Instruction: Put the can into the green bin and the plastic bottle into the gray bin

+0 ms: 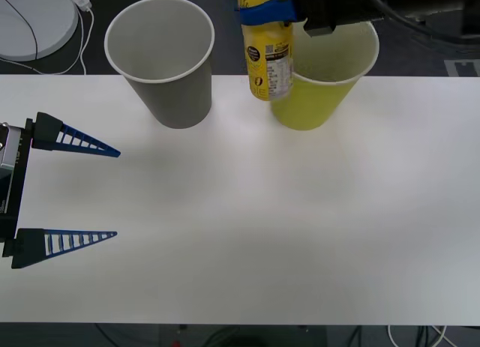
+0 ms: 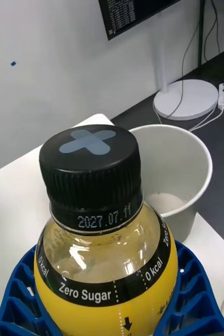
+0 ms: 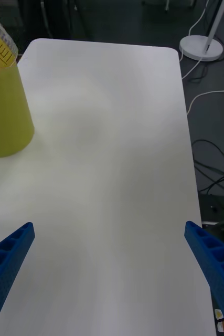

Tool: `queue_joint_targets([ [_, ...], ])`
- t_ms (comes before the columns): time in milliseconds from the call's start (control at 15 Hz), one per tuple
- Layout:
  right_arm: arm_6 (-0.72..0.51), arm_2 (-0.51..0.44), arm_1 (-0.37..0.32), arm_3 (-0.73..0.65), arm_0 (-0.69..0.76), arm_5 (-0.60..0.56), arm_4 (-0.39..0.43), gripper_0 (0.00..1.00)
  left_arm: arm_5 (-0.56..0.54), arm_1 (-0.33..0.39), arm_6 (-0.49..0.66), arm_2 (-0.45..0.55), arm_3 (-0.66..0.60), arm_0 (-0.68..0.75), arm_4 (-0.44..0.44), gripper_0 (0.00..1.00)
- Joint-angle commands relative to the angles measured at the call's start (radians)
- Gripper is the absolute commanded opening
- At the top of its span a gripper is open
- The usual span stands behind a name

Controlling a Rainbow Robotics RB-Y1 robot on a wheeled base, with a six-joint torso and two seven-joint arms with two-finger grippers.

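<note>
Bottle (image 1: pixel 269 55) carry step: right gripper (image 1: pixel 268 13) clamped on plastic bottle, held in air between gray bin (image 1: pixel 161 58) and green bin (image 1: pixel 322 81). Next, shift over gray bin rim, then release. Left gripper (image 1: pixel 112 192) idle, fingers apart, above table (image 1: pixel 300 227).

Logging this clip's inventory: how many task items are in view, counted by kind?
Paper-cup bins: 2, the gray bin and the green bin, both upright on the table.
Plastic bottles: 1, the plastic bottle, held above the table by the right claw, between the two bins.
Cans: 0 visible.
Total: 3.
The left claw waits open at the table's left.
</note>
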Motion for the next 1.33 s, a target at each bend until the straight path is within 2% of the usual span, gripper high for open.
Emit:
queue_joint_targets([
  [67, -0.002, 0.008, 0.083, 0.126, -0.077, -0.091, 0.001, 0.0, 0.0, 0.0, 0.0, 0.0, 0.0, 0.0, 0.0, 1.0],
  [267, -0.028, 0.068, 0.157, 0.239, -0.175, -0.117, 0.004, 0.0, 0.0, 0.0, 0.0, 0.0, 0.0, 0.0, 0.0, 1.0],
  [467, -0.107, 0.134, 0.217, 0.312, -0.258, -0.118, 0.068, 0.0, 0.0, 0.0, 0.0, 0.0, 0.0, 0.0, 0.0, 1.0],
  [733, -0.107, 0.148, 0.332, 0.476, -0.347, -0.216, 0.096, 0.0, 0.0, 0.0, 0.0, 0.0, 0.0, 0.0, 0.0, 1.0],
  [1333, -0.109, 0.265, 0.559, 0.781, -0.497, -0.224, 0.12, 0.0, 0.0, 0.0, 0.0, 0.0, 0.0, 0.0, 0.0, 1.0],
])
